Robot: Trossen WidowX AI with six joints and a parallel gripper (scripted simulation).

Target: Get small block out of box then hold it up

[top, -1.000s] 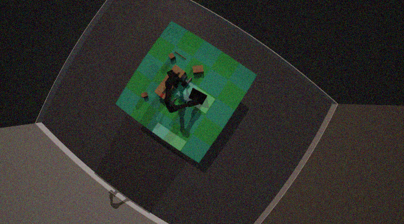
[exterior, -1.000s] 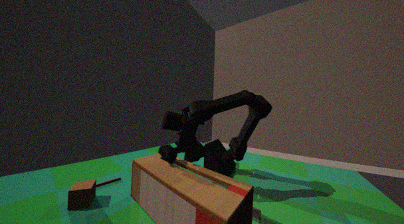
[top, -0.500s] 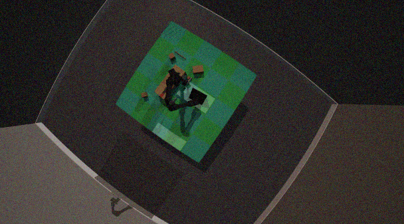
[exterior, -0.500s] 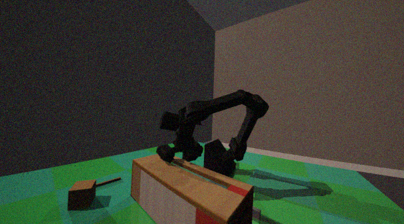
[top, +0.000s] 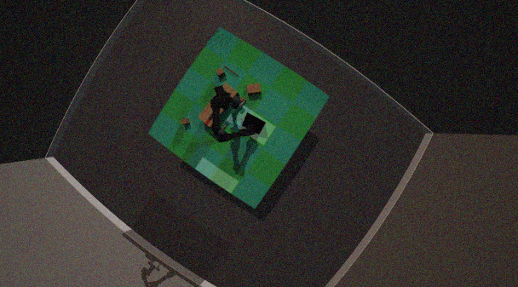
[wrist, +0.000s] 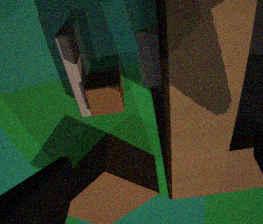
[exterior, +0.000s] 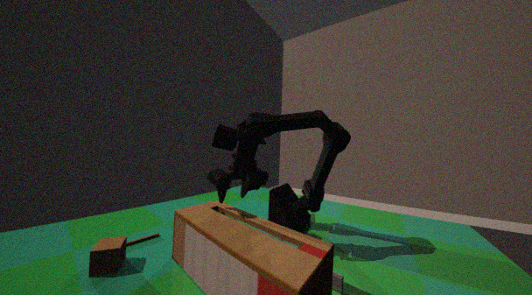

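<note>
The wooden box (top: 206, 112) (exterior: 245, 241) (wrist: 202, 172) stands upright, with a long slot in its top. Its pale front pane (exterior: 219, 257) shows in the exterior view, with red panels (exterior: 312, 250) at the box's right end. I cannot make out the small block behind the pane. My gripper (exterior: 233, 199) (wrist: 163, 156) is open and points down, just above the far-left part of the box. In the wrist view one finger is over the box top and the other is out past its long side. No block shows between the fingers.
A wooden block (top: 253, 88) (wrist: 113, 197) is beside the box. A smaller wooden piece (wrist: 104, 100) lies against a pale grey bar (wrist: 74, 75). Another block (top: 221, 71) (exterior: 108, 244) lies near a thin stick (top: 231, 71) (exterior: 142, 239). A small block (top: 185, 122) is across the box.
</note>
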